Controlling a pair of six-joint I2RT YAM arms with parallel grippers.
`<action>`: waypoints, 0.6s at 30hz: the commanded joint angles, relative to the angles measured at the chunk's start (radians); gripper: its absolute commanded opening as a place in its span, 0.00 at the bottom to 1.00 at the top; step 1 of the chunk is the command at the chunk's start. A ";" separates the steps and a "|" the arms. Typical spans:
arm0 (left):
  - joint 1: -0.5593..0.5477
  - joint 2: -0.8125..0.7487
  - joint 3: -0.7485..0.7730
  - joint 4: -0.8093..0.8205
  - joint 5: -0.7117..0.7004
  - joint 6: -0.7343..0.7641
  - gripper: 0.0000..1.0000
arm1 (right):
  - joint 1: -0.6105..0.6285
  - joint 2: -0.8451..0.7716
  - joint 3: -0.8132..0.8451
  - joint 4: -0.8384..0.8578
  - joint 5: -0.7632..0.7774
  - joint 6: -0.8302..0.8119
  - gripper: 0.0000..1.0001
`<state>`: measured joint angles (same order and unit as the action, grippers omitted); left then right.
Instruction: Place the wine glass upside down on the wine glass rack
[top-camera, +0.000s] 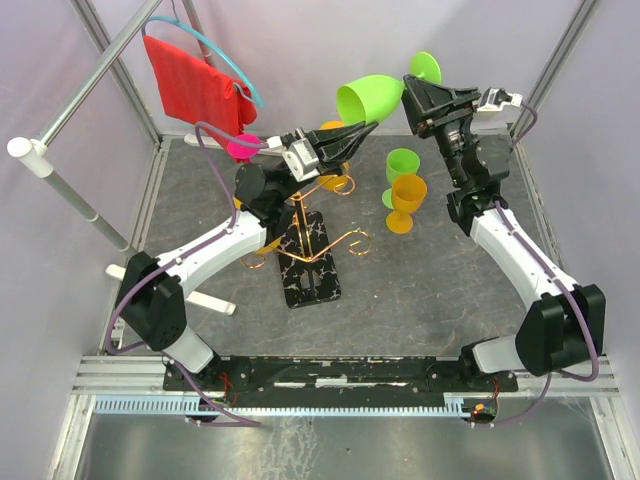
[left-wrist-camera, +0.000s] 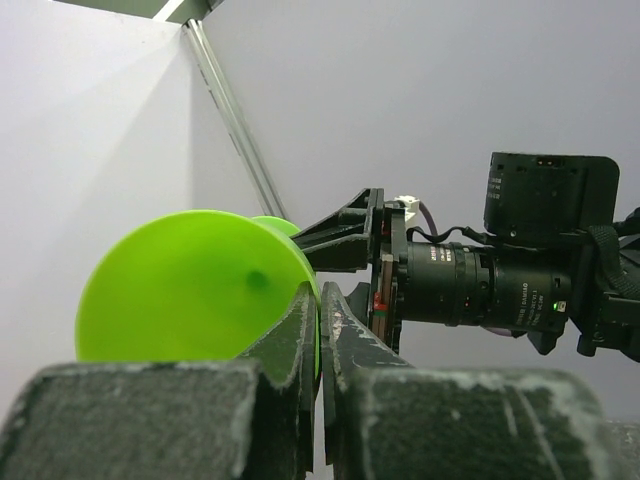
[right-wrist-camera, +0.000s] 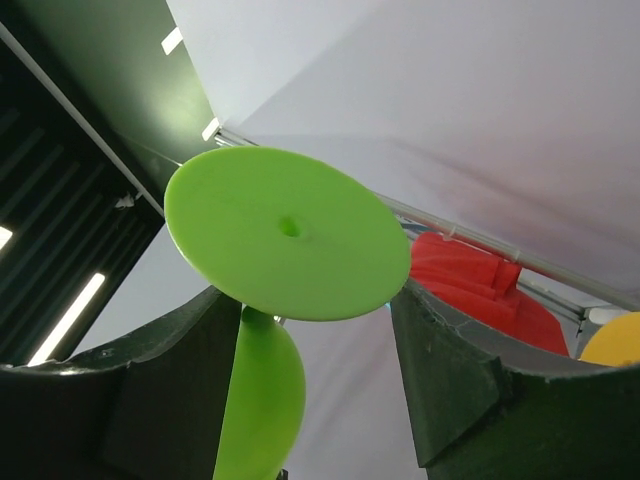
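Note:
A lime green wine glass (top-camera: 368, 98) is held in the air, lying sideways, above and behind the wine glass rack. My left gripper (top-camera: 362, 126) is shut on the rim of its bowl; in the left wrist view (left-wrist-camera: 322, 300) the two fingers pinch the green rim (left-wrist-camera: 190, 290). My right gripper (top-camera: 414, 92) is at the glass's foot end. In the right wrist view its fingers (right-wrist-camera: 315, 300) stand wide apart on either side of the round foot (right-wrist-camera: 290, 230) and stem, not gripping. The rack is a gold wire stand (top-camera: 350, 243) on a black marbled base (top-camera: 312, 268).
A green glass (top-camera: 402, 165) and an orange glass (top-camera: 406, 202) stand upright right of the rack. A pink glass (top-camera: 243, 147) and a yellow one (top-camera: 268, 242) are partly hidden by the left arm. A red cloth (top-camera: 195, 88) hangs at back left.

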<state>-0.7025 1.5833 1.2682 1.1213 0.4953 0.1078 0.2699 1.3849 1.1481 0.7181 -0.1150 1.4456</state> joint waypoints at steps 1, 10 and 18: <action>0.000 -0.013 0.000 0.066 -0.030 -0.019 0.03 | 0.016 0.016 0.066 0.114 -0.012 0.027 0.67; -0.003 0.006 -0.007 0.086 -0.084 0.015 0.03 | 0.041 0.049 0.079 0.138 -0.016 0.066 0.53; -0.004 0.013 -0.026 0.110 -0.080 -0.010 0.03 | 0.057 0.074 0.093 0.159 -0.017 0.069 0.38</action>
<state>-0.7025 1.5967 1.2449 1.1500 0.4274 0.1078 0.3107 1.4551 1.1908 0.8055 -0.1127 1.5066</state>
